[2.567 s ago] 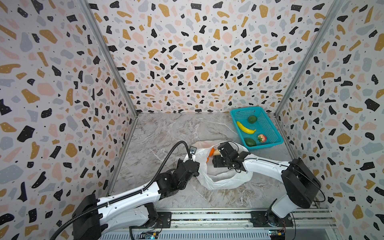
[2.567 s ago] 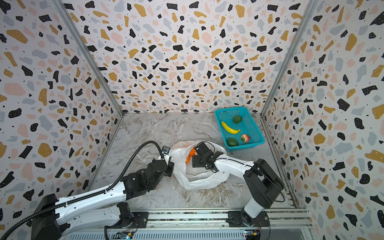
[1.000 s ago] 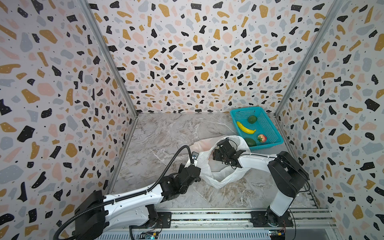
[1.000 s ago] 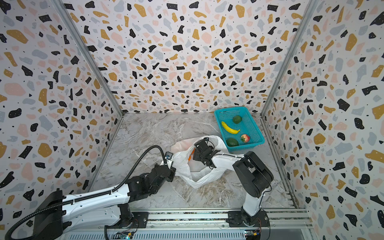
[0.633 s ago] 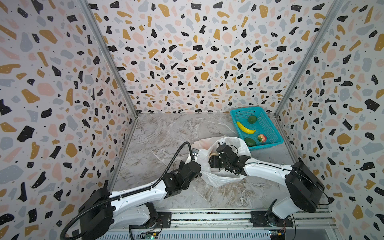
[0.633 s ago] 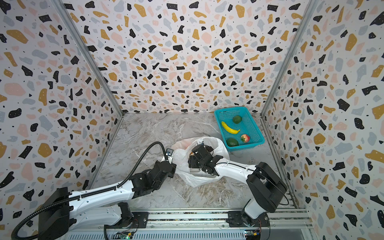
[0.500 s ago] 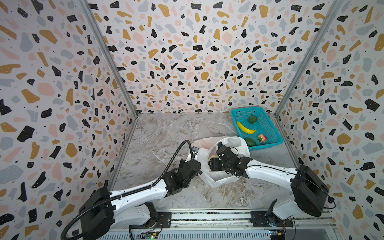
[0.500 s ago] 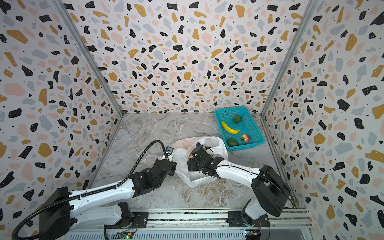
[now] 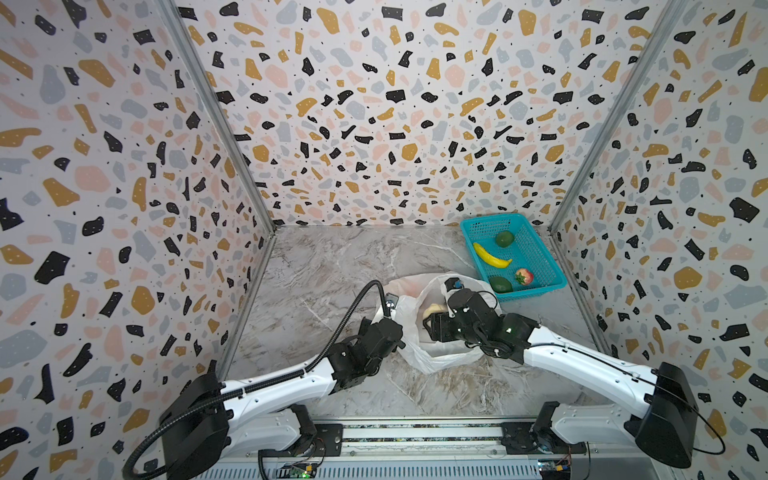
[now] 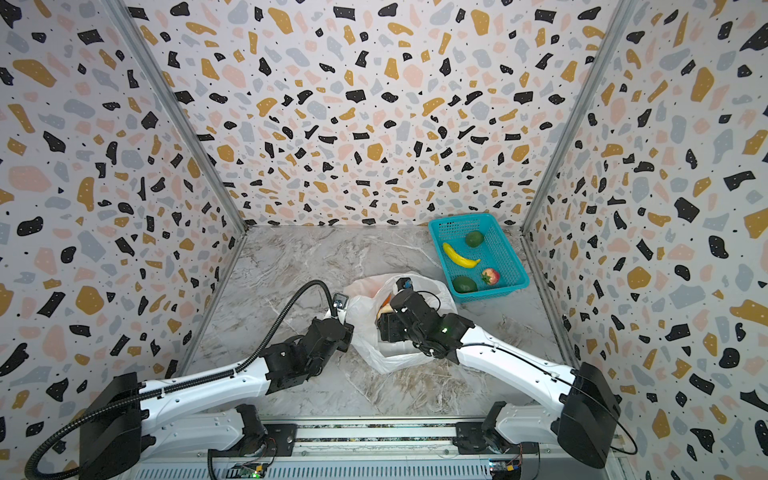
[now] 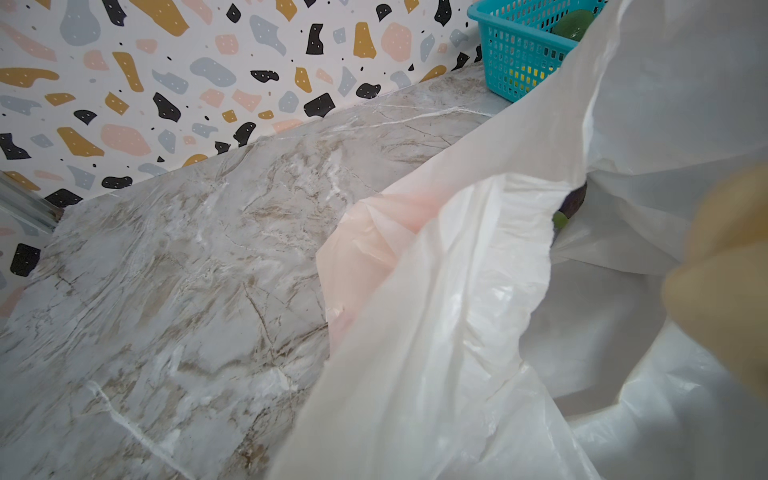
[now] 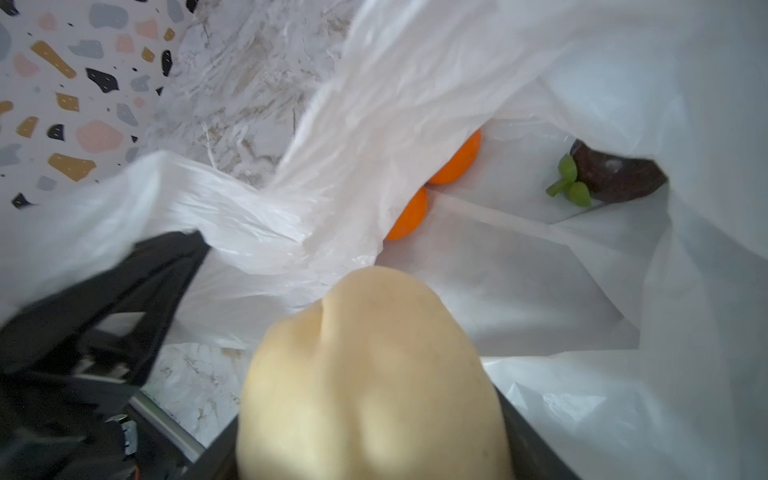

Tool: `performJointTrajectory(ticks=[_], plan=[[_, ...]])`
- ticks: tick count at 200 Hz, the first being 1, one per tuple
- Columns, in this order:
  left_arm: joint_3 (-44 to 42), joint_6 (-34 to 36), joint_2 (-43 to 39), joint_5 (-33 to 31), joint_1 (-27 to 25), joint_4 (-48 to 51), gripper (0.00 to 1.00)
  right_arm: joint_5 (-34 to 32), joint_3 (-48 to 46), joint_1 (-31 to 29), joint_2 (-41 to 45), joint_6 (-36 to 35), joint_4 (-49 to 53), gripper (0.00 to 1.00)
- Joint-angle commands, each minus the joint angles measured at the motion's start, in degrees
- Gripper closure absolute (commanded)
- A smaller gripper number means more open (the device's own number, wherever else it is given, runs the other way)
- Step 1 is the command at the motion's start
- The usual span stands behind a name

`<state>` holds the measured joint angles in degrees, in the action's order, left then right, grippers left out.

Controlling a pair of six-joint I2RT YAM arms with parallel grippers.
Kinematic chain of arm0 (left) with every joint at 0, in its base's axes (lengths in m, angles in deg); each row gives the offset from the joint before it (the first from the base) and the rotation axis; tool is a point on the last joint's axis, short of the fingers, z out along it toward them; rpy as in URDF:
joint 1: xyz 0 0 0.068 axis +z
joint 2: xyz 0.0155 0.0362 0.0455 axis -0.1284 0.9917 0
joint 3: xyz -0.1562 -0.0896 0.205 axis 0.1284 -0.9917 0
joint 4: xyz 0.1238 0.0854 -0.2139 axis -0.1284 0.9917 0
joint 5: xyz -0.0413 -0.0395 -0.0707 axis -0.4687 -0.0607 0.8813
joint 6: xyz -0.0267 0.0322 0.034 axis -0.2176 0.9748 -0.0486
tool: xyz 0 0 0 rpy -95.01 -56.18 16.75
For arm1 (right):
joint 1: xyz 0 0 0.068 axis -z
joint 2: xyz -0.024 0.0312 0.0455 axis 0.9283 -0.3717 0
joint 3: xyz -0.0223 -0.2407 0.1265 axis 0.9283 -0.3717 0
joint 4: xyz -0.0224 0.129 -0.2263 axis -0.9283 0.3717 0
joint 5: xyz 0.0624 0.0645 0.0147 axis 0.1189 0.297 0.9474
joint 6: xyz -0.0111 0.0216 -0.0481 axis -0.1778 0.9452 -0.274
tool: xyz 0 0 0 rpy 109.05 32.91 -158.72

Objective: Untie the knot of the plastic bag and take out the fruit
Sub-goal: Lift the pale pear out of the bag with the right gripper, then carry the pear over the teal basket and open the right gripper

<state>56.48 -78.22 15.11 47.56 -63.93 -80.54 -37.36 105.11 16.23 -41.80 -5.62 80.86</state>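
Beige fruit (image 12: 374,374) sits pinched in my right claw (image 9: 434,318) inside the open plastic bag (image 9: 432,357) on the worktop (image 9: 332,270); my left claw (image 9: 397,332), pressed together, seems to pinch the bag's rim.

Left tool (image 9: 397,328) clamped, right tool (image 9: 430,321) gripping

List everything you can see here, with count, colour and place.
bag: one, white, mid-table, mouth open
beige fruit: one, in right gripper at bag's mouth
oranges: two, inside bag
brown fruit: one, green leaves, inside bag
basket: one, teal, table's far right
banana: one, yellow, in basket
green ball: one, in basket
dark green fruit: one, in basket
red fruit: one, in basket
table: one, marbled grey
left gripper: black, shut on bag's edge
right gripper: black, shut on beige fruit
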Motion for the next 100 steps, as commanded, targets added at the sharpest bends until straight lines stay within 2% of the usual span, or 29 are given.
performJointTrajectory(ticks=[1, 79, 100], plan=[[0.9, 0.7, 0.3, -0.6, 0.4, -1.4, 1.0, -1.2, 6.8, 3.0, 2.7, -2.2, 5.2, 0.45], [0.4, 1.3, 0.1, 0.0, 0.4, -1.0, 1.0, 12.8, 13.1, 28.6, 2.0, -9.4, 1.1, 0.45], [0.4, 1.4, -0.1, -0.1, 0.4, -1.1, 1.0, 13.8, 13.5, 33.8, 0.2, -11.1, -1.0, 0.45]])
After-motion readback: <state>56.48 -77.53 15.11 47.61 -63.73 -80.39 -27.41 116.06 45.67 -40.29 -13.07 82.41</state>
